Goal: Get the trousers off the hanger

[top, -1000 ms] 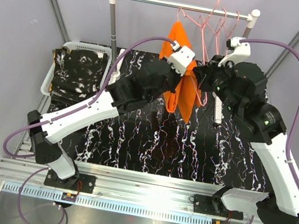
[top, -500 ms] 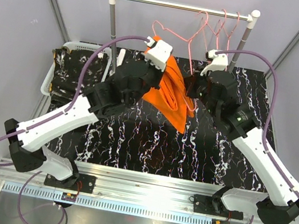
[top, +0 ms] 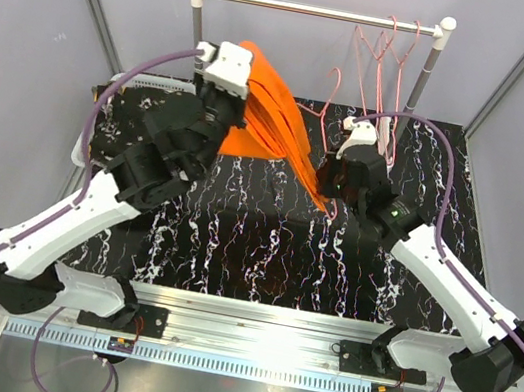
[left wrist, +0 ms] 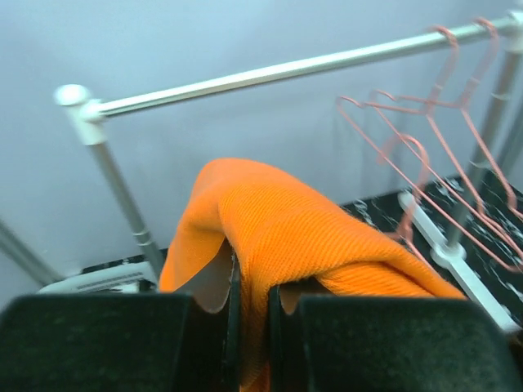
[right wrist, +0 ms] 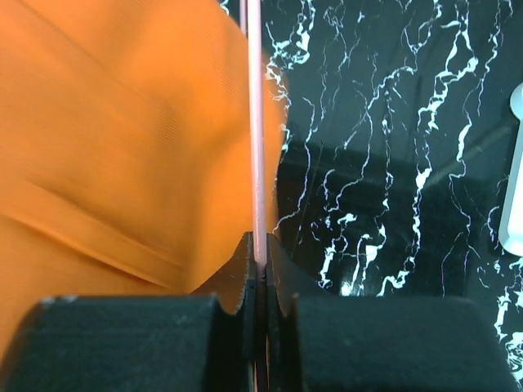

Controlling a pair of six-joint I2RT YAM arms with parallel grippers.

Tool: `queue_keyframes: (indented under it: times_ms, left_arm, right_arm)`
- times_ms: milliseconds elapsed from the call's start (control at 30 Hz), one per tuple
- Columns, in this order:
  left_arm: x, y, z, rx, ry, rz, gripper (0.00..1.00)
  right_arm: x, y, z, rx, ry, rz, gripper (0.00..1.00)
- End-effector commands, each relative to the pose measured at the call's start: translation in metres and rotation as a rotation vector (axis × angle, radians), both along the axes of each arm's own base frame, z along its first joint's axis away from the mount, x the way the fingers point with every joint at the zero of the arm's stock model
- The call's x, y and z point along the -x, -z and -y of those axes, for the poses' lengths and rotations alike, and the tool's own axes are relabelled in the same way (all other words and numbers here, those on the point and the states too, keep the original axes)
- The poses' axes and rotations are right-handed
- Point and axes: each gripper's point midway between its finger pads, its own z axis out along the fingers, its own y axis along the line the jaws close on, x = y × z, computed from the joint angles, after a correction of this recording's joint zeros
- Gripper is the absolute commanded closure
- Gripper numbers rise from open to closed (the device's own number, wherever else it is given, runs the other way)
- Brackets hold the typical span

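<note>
Orange trousers (top: 272,127) hang in the air above the black surface (top: 263,247), which has white lines all over it. They are pulled out long between the two arms. One end is up high on the left. The other end is down low near the middle.

The left tool (left wrist: 252,314) is closed tight on the orange trousers. In the left wrist view the cloth comes up from between the two black fingers (left wrist: 98,343) and flops over in a soft hump.

The right tool (right wrist: 259,278) is closed on a thin pink hanger (right wrist: 254,122). In the right wrist view the wire runs straight into the pinch. The orange cloth lies on the left of the wire and touches it. I cannot tell if the cloth is looped over the hanger. The hook of this hanger is below the rail (top: 315,9), not on it.

The rail is a shiny metal bar at the back. More pink hangers (top: 388,46) hang near its right end.

A white basket (top: 80,149) sits at the left side, partly hidden behind the left arm. Black speckled trousers (top: 108,133) lie inside it.
</note>
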Motion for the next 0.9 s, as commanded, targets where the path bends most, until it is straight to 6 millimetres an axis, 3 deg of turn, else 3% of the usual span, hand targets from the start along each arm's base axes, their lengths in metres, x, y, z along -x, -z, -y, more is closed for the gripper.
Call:
queue_keyframes:
  times_ms: [0,233,400,467,533,567,600,633,667,733,767,867]
  left_arm:
    - [0.029,-0.106,-0.088,0.309,-0.16,0.248,1.0]
    - [0.027,-0.11,-0.161,0.238,-0.379,0.26,1.0]
    - [0.021,-0.094,-0.227,0.077,-0.608,0.217,1.0]
    - [0.019,-0.076,-0.262,-0.031,-0.754,0.175,1.0]
    - [0.01,-0.056,-0.278,-0.088,-0.784,0.133,1.0]
    - [0.013,-0.05,-0.301,-0.102,-0.845,0.121,1.0]
    - [0.011,-0.044,-0.311,-0.111,-0.864,0.112,1.0]
    - [0.004,-0.036,-0.314,-0.112,-0.844,0.105,1.0]
    - [-0.006,-0.018,-0.331,-0.135,-0.876,0.053,1.0]
    - [-0.023,-0.002,-0.34,-0.141,-0.872,0.039,1.0]
    - [-0.042,0.03,-0.344,-0.178,-0.871,-0.025,1.0]
    - [-0.076,0.066,-0.342,-0.211,-0.837,-0.081,1.0]
  right_arm:
    - [0.001,-0.014,0.006,-0.042,0.018,0.038,1.0]
    - [0.007,-0.017,0.007,-0.048,-0.002,0.039,1.0]
    - [0.013,-0.034,0.011,-0.063,-0.01,0.067,1.0]
    - [0.015,-0.04,0.011,-0.075,-0.017,0.077,1.0]
    - [0.018,-0.046,0.011,-0.085,-0.03,0.084,1.0]
    - [0.019,-0.049,0.01,-0.089,-0.035,0.087,1.0]
    - [0.02,-0.051,0.01,-0.091,-0.039,0.087,1.0]
    - [0.022,-0.057,0.009,-0.1,-0.05,0.096,1.0]
    - [0.024,-0.06,0.01,-0.105,-0.053,0.099,1.0]
    - [0.029,-0.067,0.01,-0.124,-0.066,0.108,1.0]
    - [0.031,-0.07,0.011,-0.137,-0.067,0.112,1.0]
    - [0.04,-0.072,0.01,-0.174,-0.087,0.109,1.0]
